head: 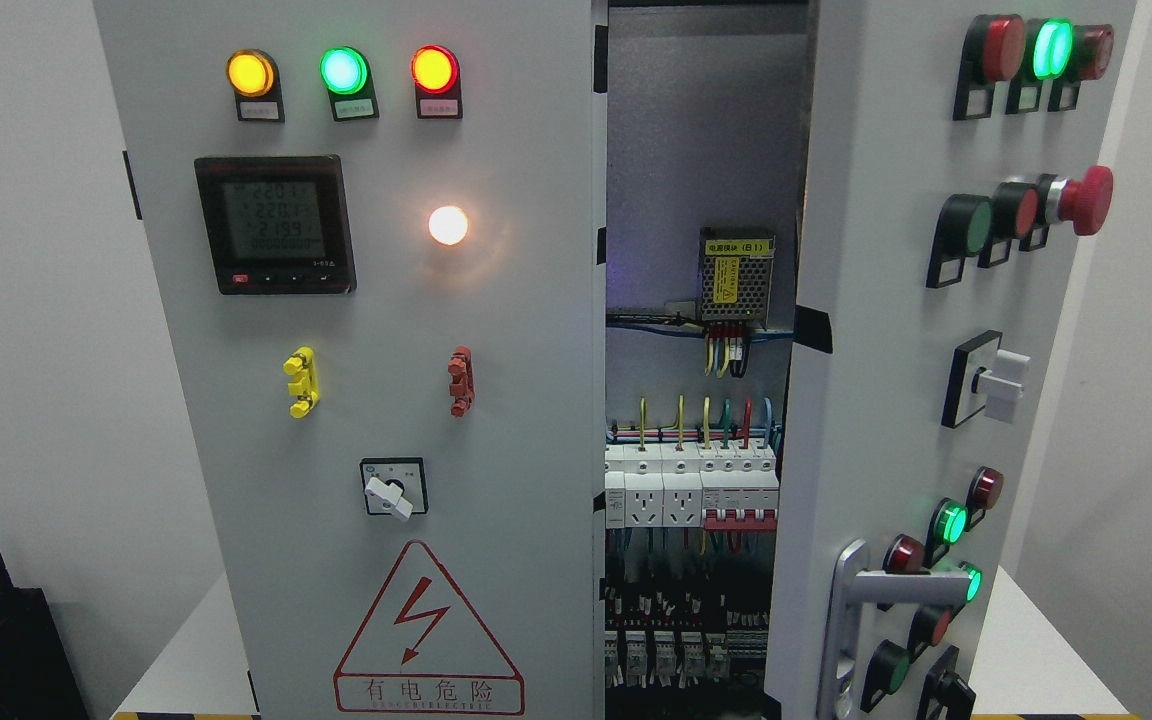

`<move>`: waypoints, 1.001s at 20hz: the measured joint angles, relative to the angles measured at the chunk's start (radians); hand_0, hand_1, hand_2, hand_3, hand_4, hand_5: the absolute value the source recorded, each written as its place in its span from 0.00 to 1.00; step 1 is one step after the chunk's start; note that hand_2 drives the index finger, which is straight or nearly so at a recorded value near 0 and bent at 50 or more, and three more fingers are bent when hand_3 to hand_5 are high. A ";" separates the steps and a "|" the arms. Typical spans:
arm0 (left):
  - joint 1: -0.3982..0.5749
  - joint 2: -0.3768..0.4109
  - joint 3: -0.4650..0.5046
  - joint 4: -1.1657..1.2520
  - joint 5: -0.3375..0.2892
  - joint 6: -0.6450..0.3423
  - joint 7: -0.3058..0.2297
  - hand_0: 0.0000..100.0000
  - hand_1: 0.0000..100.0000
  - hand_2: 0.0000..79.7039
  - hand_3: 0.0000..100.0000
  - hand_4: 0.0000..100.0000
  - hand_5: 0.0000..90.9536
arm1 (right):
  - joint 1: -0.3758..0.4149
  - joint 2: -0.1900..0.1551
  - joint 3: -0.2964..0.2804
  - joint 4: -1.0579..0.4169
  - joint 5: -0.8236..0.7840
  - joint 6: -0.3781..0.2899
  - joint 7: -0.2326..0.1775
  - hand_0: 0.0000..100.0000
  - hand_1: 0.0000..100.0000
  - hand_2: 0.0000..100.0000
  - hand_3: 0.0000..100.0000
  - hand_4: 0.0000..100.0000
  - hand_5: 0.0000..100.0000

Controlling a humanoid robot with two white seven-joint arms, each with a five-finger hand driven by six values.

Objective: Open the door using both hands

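Here the right door [896, 300] stands ajar (wiring [691, 420] showing), left door [376, 350] closed.

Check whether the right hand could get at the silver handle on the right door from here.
Probably yes, though neither hand is in view. The silver handle sits low on the right door, which is swung partly open, and nothing stands in front of it.
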 measured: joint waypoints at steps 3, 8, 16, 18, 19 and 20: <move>0.000 0.000 0.000 0.000 0.000 0.000 0.000 0.00 0.00 0.00 0.00 0.03 0.00 | 0.000 0.000 0.000 0.000 0.000 0.000 0.000 0.00 0.00 0.00 0.00 0.00 0.00; 0.002 0.000 -0.001 -0.003 0.000 0.001 0.001 0.00 0.00 0.00 0.00 0.03 0.00 | 0.000 0.000 0.000 0.000 0.000 0.000 0.000 0.00 0.00 0.00 0.00 0.00 0.00; 0.182 0.017 -0.011 -0.247 0.000 0.073 -0.047 0.00 0.00 0.00 0.00 0.03 0.00 | 0.000 0.000 0.000 0.000 0.000 0.000 0.000 0.00 0.00 0.00 0.00 0.00 0.00; 0.243 0.030 -0.019 -0.342 0.006 0.093 -0.050 0.00 0.00 0.00 0.00 0.03 0.00 | 0.000 0.000 0.000 0.000 0.000 0.000 0.000 0.00 0.00 0.00 0.00 0.00 0.00; 0.277 0.040 -0.024 -0.398 0.017 0.098 -0.050 0.00 0.00 0.00 0.00 0.03 0.00 | 0.000 0.000 0.000 0.000 0.000 0.000 0.000 0.00 0.00 0.00 0.00 0.00 0.00; 0.313 0.049 -0.030 -0.455 0.029 0.101 -0.051 0.00 0.00 0.00 0.00 0.03 0.00 | 0.000 0.000 0.000 0.000 0.000 0.000 0.000 0.00 0.00 0.00 0.00 0.00 0.00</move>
